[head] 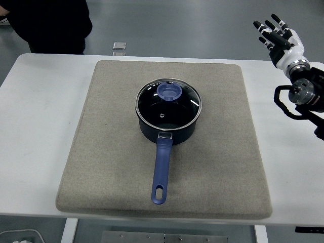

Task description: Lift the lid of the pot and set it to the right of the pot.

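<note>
We see a dark blue pot sitting near the middle of a big tan mat on a white table. The glass lid is on the pot, closing it all the way round. The lid has a shiny metal ring at its edge and a round blue knob on top. We can look through the glass and see the dark inside of the pot, but bright spots on the glass make some of it hard to see. The long blue handle of the pot points toward the near edge of the table, and it has a small hole at its end.

The right hand is up high at the far right, well apart from the pot. Its fingers are spread out and hold nothing. Its arm runs off the right side, so we see only a piece of it.

At the top left we see a person in dark clothes, cut off by the top edge. A small shiny square thing lies on the floor behind the table. We cannot tell what it is.
</note>
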`<action>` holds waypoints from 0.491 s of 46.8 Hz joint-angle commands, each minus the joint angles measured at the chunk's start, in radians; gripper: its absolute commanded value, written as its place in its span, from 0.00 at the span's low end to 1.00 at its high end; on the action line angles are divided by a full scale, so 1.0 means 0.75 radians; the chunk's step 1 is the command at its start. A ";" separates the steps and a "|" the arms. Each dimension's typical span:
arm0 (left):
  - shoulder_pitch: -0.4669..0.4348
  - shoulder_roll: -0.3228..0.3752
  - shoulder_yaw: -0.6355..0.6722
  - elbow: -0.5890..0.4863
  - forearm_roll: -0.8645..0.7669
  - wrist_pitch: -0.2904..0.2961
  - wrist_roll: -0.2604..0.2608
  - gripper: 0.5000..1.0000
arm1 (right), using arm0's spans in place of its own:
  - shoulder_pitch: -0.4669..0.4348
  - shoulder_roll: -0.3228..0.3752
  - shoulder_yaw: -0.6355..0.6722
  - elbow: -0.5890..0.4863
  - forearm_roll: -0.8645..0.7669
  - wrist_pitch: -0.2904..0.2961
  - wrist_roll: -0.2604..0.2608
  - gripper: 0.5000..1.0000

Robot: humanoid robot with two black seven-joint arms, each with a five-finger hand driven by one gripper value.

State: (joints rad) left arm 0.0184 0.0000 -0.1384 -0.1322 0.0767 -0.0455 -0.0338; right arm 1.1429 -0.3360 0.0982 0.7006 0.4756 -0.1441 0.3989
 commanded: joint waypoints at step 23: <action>0.002 0.000 0.000 0.000 0.000 0.001 0.000 1.00 | -0.002 0.000 0.000 -0.001 0.000 0.000 0.002 0.83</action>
State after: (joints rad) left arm 0.0198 0.0000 -0.1379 -0.1351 0.0767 -0.0446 -0.0338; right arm 1.1429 -0.3359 0.0982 0.6998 0.4756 -0.1442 0.3988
